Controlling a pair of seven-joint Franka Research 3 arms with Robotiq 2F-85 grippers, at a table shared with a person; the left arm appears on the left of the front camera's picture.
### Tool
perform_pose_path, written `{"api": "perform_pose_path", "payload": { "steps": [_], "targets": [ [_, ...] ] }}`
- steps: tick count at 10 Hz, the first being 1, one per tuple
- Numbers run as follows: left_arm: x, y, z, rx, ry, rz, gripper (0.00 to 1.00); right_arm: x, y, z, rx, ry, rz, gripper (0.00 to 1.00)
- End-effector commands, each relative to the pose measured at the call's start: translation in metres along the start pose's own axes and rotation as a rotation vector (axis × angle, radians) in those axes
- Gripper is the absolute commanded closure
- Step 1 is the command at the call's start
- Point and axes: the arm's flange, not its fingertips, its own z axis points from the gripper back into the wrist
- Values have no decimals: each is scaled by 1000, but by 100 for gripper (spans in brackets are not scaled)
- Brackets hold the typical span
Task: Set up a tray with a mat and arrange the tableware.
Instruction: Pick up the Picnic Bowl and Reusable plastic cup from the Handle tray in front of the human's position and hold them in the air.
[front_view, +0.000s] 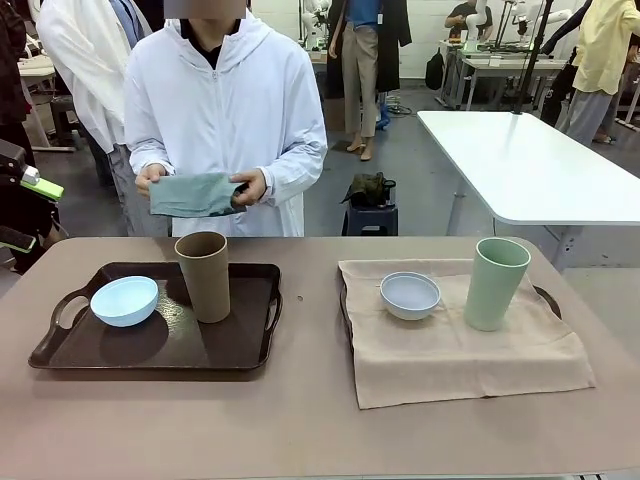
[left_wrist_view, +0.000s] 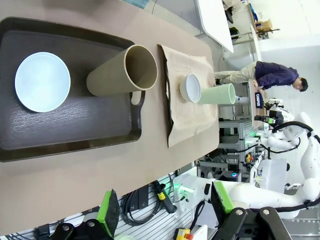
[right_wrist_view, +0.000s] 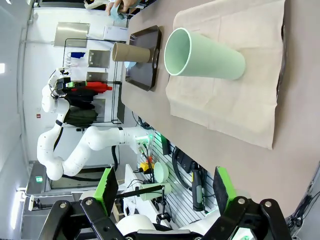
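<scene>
A dark brown tray (front_view: 150, 350) on the left holds a light blue bowl (front_view: 124, 300) and a tan-brown cup (front_view: 203, 276). To the right a beige mat (front_view: 460, 345) covers a second tray, and a greyish white bowl (front_view: 410, 295) and a pale green cup (front_view: 495, 283) stand on it. The person at the far side holds a folded teal cloth (front_view: 195, 194) in both hands. My left gripper (front_view: 35, 213) hangs open at the left edge, off the table. From the left wrist the open gripper (left_wrist_view: 165, 207) looks at the tray (left_wrist_view: 75, 125), tan cup (left_wrist_view: 122, 72) and blue bowl (left_wrist_view: 42, 81). My right gripper (right_wrist_view: 165, 187) is open, well back from the green cup (right_wrist_view: 205, 55).
A black stool (front_view: 370, 215) with a dark bundle on it stands behind the table's far edge. A white table (front_view: 530, 165) sits at the back right. Bare tabletop (front_view: 300, 430) runs along the near edge and between the two trays.
</scene>
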Motion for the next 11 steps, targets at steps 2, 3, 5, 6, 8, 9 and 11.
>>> {"api": "perform_pose_path", "payload": {
  "steps": [2, 3, 5, 6, 8, 9, 11],
  "targets": [
    [1, 0, -1, -8, 5, -18, 3, 0, 1, 0, 1, -1, -8, 0],
    [1, 0, -1, -8, 5, -18, 3, 0, 1, 0, 1, -1, -8, 0],
    [1, 0, -1, -8, 5, -18, 3, 0, 1, 0, 1, -1, -8, 0],
    [1, 0, -1, -8, 5, -18, 3, 0, 1, 0, 1, -1, -8, 0],
    [1, 0, -1, -8, 5, -18, 3, 0, 1, 0, 1, -1, -8, 0],
    [0, 0, 0, 0, 0, 0, 3, 0, 0, 0, 0, 0, 0, 0],
    [10, -16, -9, 311, -3, -128, 3, 27, 25, -24, -138, 26, 155, 0]
  ]
}}
